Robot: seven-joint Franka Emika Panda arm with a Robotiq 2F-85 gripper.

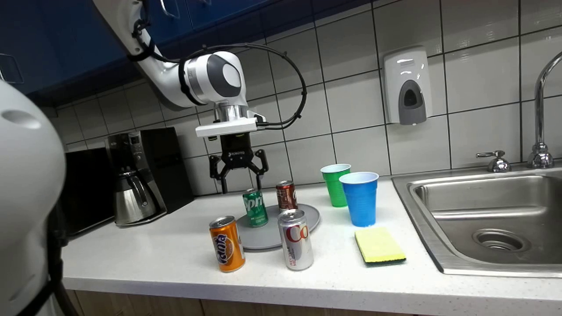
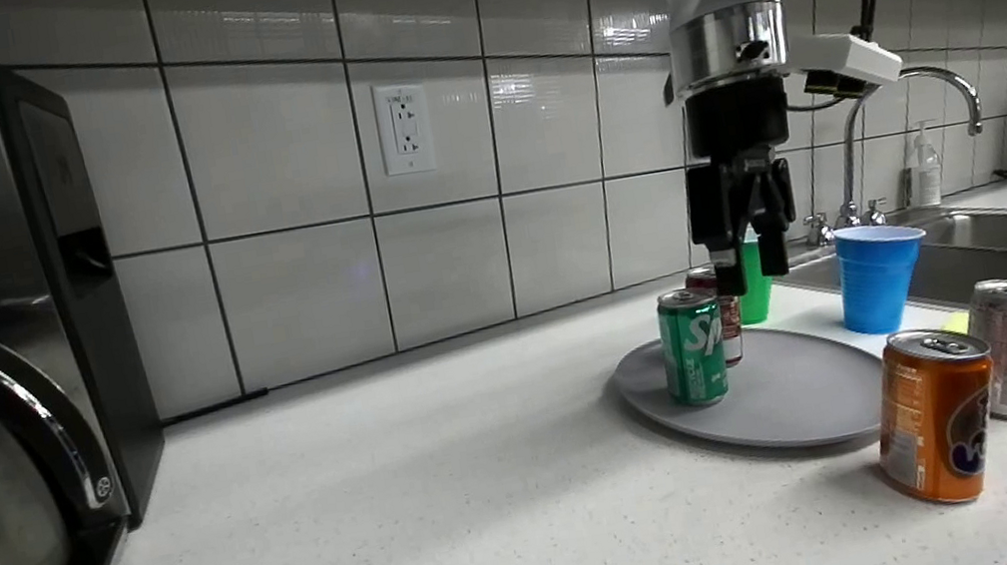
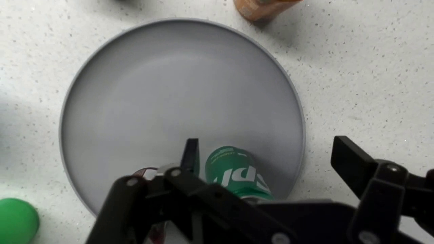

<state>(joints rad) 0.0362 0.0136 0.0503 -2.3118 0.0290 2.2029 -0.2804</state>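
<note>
Wrist view looks down; all 3 share the plate (image 3: 183, 98).

The Sprite can (image 1: 255, 208) is done up in green with white lettering, the Fanta can (image 1: 227, 245) in orange with a purplish logo. Silver with red letters is sported by the Diet Coke can (image 1: 295, 241). The plate (image 3: 183, 84) is coloured plain grey, the sponge (image 1: 380, 243) yellow over dark green. Countertop (image 2: 401, 531) is speckled, grey on white. Gripper (image 1: 241, 189) is done pretty much all in black.
</note>
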